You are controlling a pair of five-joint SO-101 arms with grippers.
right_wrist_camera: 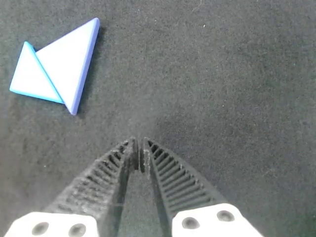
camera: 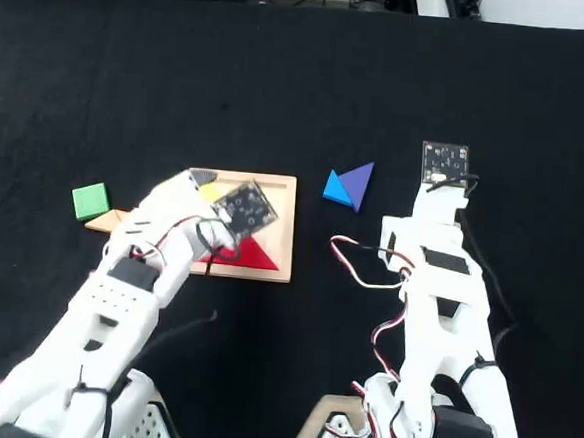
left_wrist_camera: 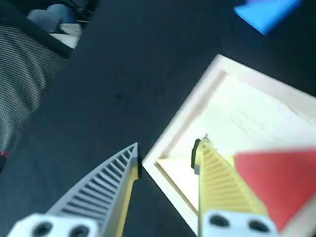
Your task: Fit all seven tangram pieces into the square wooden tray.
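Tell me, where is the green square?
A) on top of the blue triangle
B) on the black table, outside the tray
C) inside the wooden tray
B: the green square lies flat on the black table, apart from the wooden tray and on the far side of it from the blue piece.

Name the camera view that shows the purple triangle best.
The right wrist view: the purple triangle lies whole and close, touching the blue triangle. The high view shows it farther off, right of the tray.
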